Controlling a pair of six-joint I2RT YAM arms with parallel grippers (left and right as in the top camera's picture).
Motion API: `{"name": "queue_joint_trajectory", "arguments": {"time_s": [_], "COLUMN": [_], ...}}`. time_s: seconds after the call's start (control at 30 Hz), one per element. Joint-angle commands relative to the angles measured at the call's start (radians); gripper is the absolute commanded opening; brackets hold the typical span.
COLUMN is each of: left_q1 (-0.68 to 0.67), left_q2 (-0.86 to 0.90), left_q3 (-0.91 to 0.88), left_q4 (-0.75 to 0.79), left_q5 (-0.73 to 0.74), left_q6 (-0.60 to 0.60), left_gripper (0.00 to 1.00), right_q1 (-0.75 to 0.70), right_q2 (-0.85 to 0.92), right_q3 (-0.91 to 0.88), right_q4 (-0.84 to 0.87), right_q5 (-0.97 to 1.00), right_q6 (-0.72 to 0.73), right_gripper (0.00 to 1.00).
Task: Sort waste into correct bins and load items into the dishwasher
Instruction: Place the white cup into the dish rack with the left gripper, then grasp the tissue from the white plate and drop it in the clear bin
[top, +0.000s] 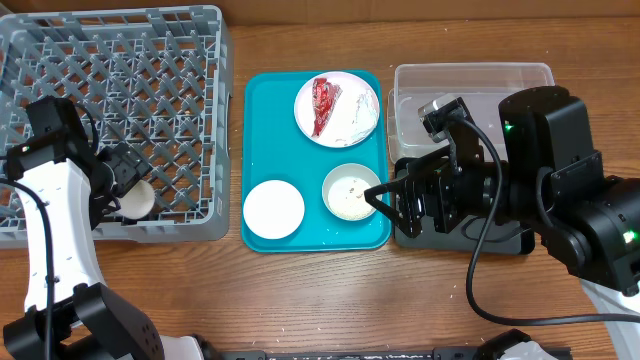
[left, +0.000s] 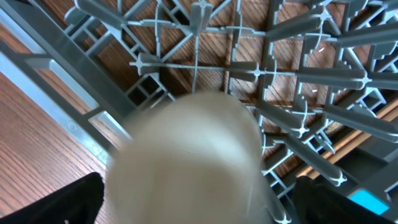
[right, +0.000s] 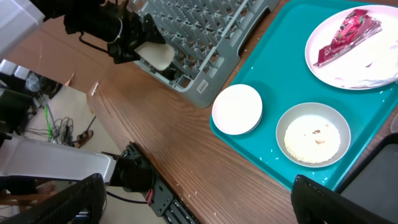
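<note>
My left gripper (top: 122, 178) is letting go of a cream cup (top: 137, 201) at the front edge of the grey dish rack (top: 120, 80). In the left wrist view the cup (left: 186, 149) fills the space between the fingers (left: 199, 202), above the rack's prongs (left: 280, 74). My right gripper (top: 385, 197) is open and empty, hovering by the right edge of the teal tray (top: 260, 130), next to a bowl of rice (top: 350, 190). The tray also holds a white plate (top: 352, 122) with a red wrapper (top: 324, 103) and a small white disc (top: 273, 208). The right wrist view shows the bowl (right: 313, 135), disc (right: 237, 109), wrapper (right: 345, 34) and its open fingers (right: 199, 205).
A clear plastic bin (top: 470, 80) stands at the back right. A dark bin (top: 460, 238) lies partly under my right arm. Bare wooden table (top: 300, 300) runs along the front. Rice grains are scattered on the tray and table.
</note>
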Motion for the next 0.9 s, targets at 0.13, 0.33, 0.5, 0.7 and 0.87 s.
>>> {"name": "queue_joint_trajectory", "arguments": {"time_s": [0.13,0.33,0.5,0.7,0.87], "left_q1": [0.003,-0.013,-0.053,-0.076,-0.077], "left_q2": [-0.002,-0.010,-0.066,-0.222,-0.353], "left_q3": [0.126,0.319,0.392,0.393,0.393], "left_q4": [-0.158,-0.322,-0.381,-0.419,-0.451], "left_q5": [0.022,0.130,0.258,0.257,0.303], "left_q6": [0.053,0.154,0.277,0.266,0.260], "left_gripper": [0.96,0.87,0.84,0.85,0.88], "right_q1": [0.003,0.003,0.003,0.004,0.004], "right_q2": [-0.006,0.024,0.101,0.268,0.439], "right_q3": [0.011,0.010,-0.001,-0.003,-0.003], "right_q4": [0.001,0.001,0.001,0.058,0.202], "right_q5": [0.010,0.115,0.319,0.314,0.317], "right_q6": [0.002,0.031,0.162,0.171,0.183], "right_gripper": [0.97,0.97,0.92,0.77,0.68]}}
